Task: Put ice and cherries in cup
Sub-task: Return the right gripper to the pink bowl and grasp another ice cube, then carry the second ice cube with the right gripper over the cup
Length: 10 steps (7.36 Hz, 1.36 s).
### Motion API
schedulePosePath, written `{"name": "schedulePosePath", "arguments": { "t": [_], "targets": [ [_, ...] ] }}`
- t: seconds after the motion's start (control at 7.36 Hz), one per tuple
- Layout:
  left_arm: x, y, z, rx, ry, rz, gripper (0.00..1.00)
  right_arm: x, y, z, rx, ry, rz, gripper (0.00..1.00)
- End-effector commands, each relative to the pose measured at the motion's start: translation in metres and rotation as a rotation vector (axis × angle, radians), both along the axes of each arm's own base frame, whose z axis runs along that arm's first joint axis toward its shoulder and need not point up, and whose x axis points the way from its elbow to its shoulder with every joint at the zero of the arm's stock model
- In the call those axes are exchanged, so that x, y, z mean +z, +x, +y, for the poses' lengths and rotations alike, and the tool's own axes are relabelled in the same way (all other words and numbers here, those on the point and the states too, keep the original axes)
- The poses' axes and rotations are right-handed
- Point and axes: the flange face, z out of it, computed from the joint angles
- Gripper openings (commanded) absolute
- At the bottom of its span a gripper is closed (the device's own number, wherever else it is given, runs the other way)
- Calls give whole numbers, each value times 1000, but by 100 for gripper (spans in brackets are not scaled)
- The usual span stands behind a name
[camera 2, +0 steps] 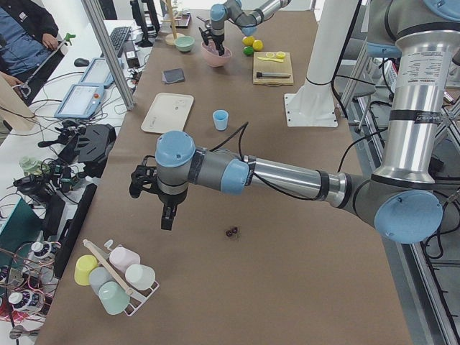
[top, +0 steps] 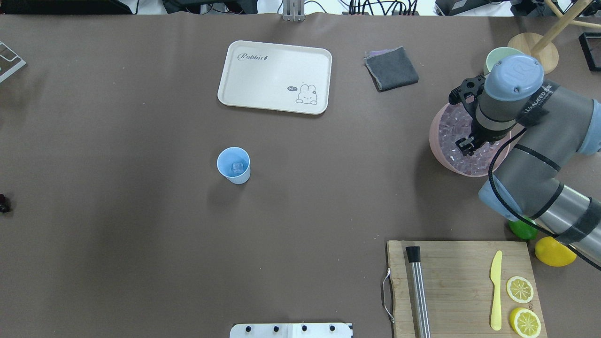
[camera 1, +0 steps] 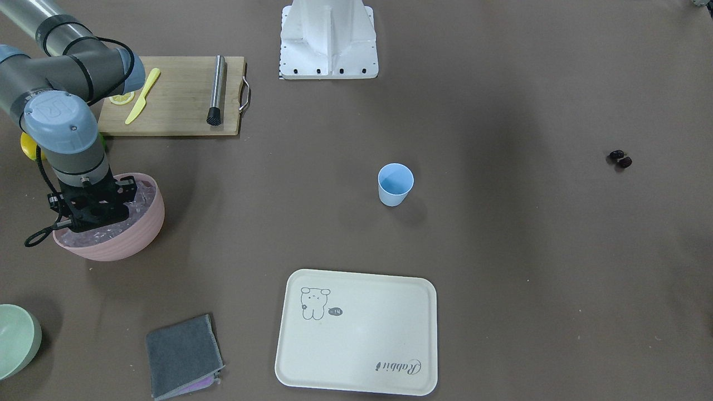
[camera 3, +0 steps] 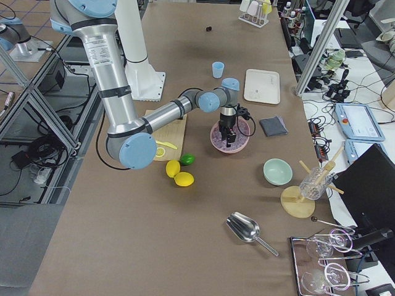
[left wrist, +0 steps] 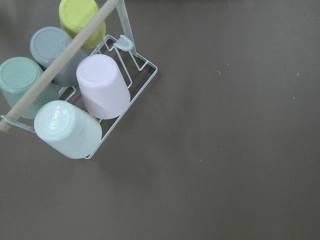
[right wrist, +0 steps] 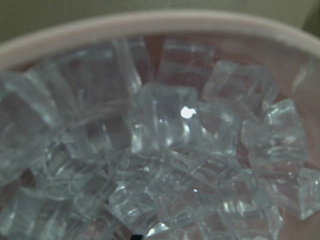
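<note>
The light-blue cup [top: 233, 164] stands mid-table with one ice cube [top: 237, 167] inside; it also shows in the front view [camera 1: 395, 184]. A pink bowl [top: 434, 136] at the right holds several ice cubes [right wrist: 162, 125]. My right gripper [top: 467, 144] is lowered into this bowl just above the ice; no fingers show in its wrist view and it looks open. The cherries [camera 1: 620, 159] lie at the table's far left end [camera 2: 231, 232]. My left gripper [camera 2: 167, 219] hovers above the table beside them; I cannot tell whether it is open.
A cream tray [top: 244, 94] and a grey cloth [top: 391, 68] lie beyond the cup. A cutting board [top: 450, 267] holds a steel muddler [top: 418, 286], yellow knife and lemon slices. A lime, a lemon and a green bowl [camera 1: 16, 340] sit near the right arm. A cup rack [left wrist: 75, 85] is under the left wrist.
</note>
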Motion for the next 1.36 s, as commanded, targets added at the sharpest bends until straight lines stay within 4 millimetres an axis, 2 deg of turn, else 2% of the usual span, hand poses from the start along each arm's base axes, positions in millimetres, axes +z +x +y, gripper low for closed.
{"name": "schedulePosePath", "arguments": {
  "t": [0.0, 0.27, 0.41, 0.54, 0.68, 0.81, 0.95, 1.09, 1.22],
  "targets": [
    [0, 0, 0, 0, 1, -1, 98, -4, -11, 3, -19, 5, -3, 26],
    [-3, 1, -3, 1, 5, -1, 98, -15, 4, -13, 5, 9, -13, 25],
    [-3, 0, -3, 1, 6, -1, 98, -43, 15, -33, 13, -2, 2, 25],
    [-3, 1, -3, 1, 6, 0, 98, -96, 23, -54, 12, -18, 28, 25],
    [-4, 1, -3, 1, 8, 0, 98, -140, 15, -61, 16, -30, -4, 24],
    [-6, 1, -3, 1, 11, 0, 98, -173, 8, -64, 24, -31, -71, 24],
    [-7, 1, -4, 1, 12, 0, 98, -209, -17, -55, 114, -77, -133, 24],
    [-8, 1, -3, 1, 15, 0, 98, -270, -85, -30, 189, -129, -191, 23],
    [-10, 1, -3, 0, 17, 0, 98, -324, -164, -4, 258, -171, -234, 23]
  ]
}}
